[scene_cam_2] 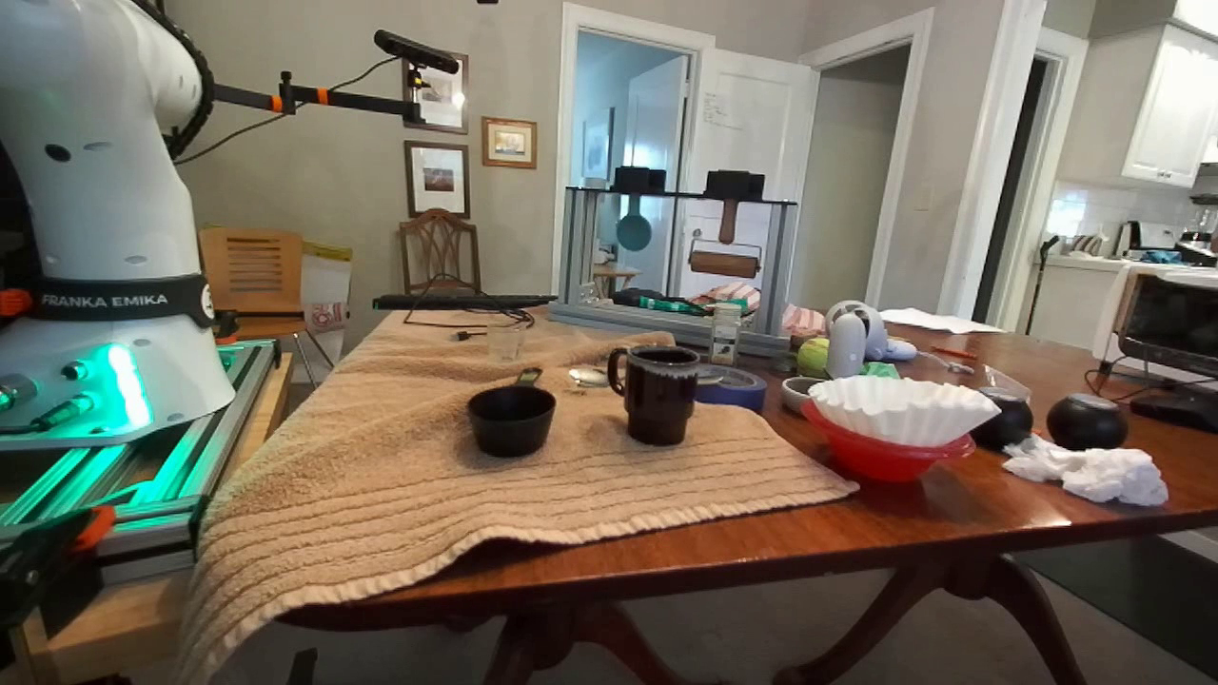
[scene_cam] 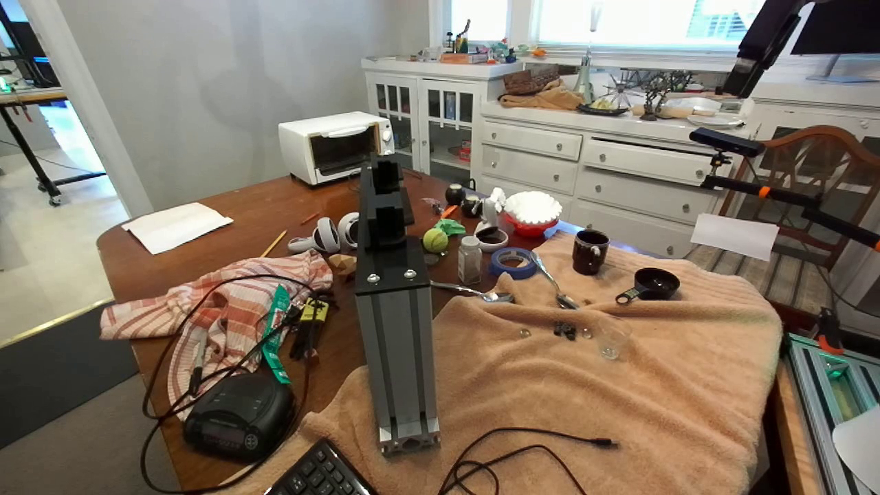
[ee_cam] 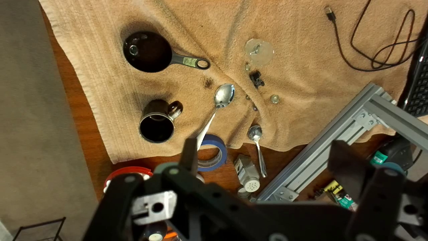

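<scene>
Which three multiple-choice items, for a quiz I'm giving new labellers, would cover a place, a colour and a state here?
1. Place of the dark mug, relative to the tan towel:
A under it; B on it; C hanging above it

2. Colour of the tape roll:
A blue; B yellow; C red

3. State of the gripper:
A shut on the mug; B shut, empty; C open

1 B: its base rests on the towel in an exterior view.
2 A: it shows blue in the wrist view.
3 C: its jaws stand far apart there.
</scene>
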